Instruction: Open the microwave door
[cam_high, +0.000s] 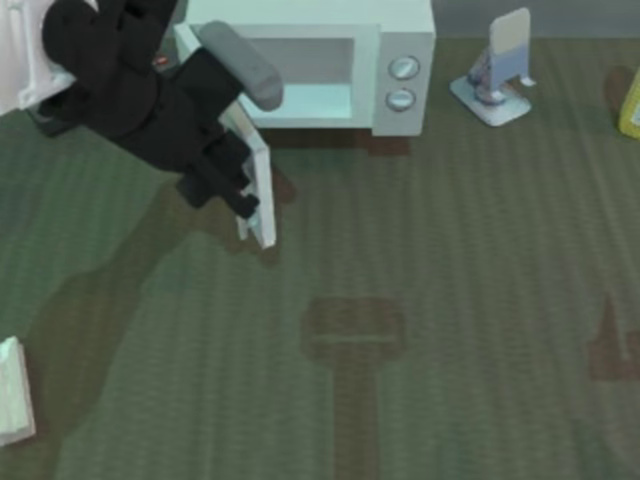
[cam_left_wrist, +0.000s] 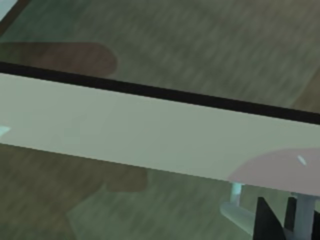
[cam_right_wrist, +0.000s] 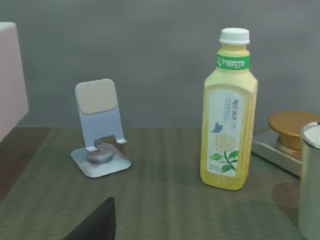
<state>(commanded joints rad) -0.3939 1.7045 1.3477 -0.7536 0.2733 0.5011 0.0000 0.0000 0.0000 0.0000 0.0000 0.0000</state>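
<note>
The white microwave (cam_high: 400, 40) stands at the back of the table, its two silver knobs on the right of its front. The microwave door (cam_high: 262, 190) is swung out toward the front, standing roughly square to the microwave's front, and the cavity is exposed. My left gripper (cam_high: 240, 205) is at the door's free end, shut on the door handle (cam_left_wrist: 240, 216). In the left wrist view the door's edge (cam_left_wrist: 150, 130) fills the middle and my left gripper (cam_left_wrist: 277, 222) sits around the pale handle bar. Only a dark corner of my right gripper (cam_right_wrist: 100, 225) shows; that arm is outside the top view.
A phone stand (cam_high: 497, 75) stands right of the microwave, with a yellow bottle (cam_high: 630, 105) at the right edge. The right wrist view also shows a golden bell (cam_right_wrist: 292, 130) and a metal cup (cam_right_wrist: 311, 180). A pale object (cam_high: 12, 390) lies at the front left.
</note>
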